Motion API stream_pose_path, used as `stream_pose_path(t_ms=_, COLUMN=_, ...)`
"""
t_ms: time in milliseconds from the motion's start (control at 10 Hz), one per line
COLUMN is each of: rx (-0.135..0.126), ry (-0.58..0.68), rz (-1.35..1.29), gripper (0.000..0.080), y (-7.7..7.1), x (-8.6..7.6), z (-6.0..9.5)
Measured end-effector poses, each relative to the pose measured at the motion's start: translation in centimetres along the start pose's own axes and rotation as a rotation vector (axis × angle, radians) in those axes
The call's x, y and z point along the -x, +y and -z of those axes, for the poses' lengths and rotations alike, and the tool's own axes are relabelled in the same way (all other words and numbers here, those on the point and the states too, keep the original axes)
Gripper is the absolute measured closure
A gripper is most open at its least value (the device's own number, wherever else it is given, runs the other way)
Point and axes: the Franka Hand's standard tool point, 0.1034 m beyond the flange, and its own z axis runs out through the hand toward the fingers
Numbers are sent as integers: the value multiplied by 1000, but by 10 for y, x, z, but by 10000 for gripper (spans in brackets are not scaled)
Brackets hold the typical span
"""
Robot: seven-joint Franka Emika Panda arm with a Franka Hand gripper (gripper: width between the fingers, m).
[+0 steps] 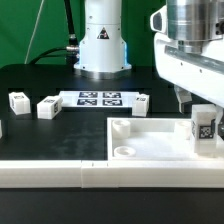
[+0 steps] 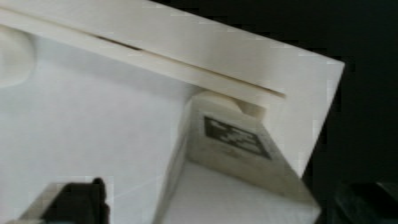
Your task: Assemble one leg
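Hovering above the upright leg (image 1: 203, 126) at three o'clock on the tray (image 1: 150, 142), the end effector (image 1: 192, 102) is spread wide.

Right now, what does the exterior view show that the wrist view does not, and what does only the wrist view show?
Only the exterior view shows the arm's base, the marker board and three loose legs on the black table. Only the wrist view shows the tray's corner beside the leg; both show a dark finger apart from the leg, so the jaws stand open. Both show the gripper over that tagged leg, which stands upright on the large white tray-like piece.
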Motion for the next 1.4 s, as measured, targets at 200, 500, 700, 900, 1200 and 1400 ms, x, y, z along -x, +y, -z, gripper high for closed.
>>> stream_pose_path(t_ms=200, rx=4, ry=0, rz=254, gripper=152, y=0, x=1, z=-1)
stream_pose_path(t_ms=500, rx=31, ry=12, rz=579, gripper=151, y=0, x=0, z=1)
stream_pose_path(t_ms=700, rx=49, ry=13, rz=777, gripper=151, y=0, x=-2, z=4)
stream_pose_path(t_ms=900, rx=50, ry=11, rz=886, gripper=151, y=0, x=-2, z=4)
stream_pose_path(t_ms=1200, rx=50, ry=12, rz=876, gripper=434, y=0, x=-2, z=4)
stream_pose_path(t_ms=1400, rx=50, ry=13, rz=834, gripper=508, y=0, x=-2, z=4)
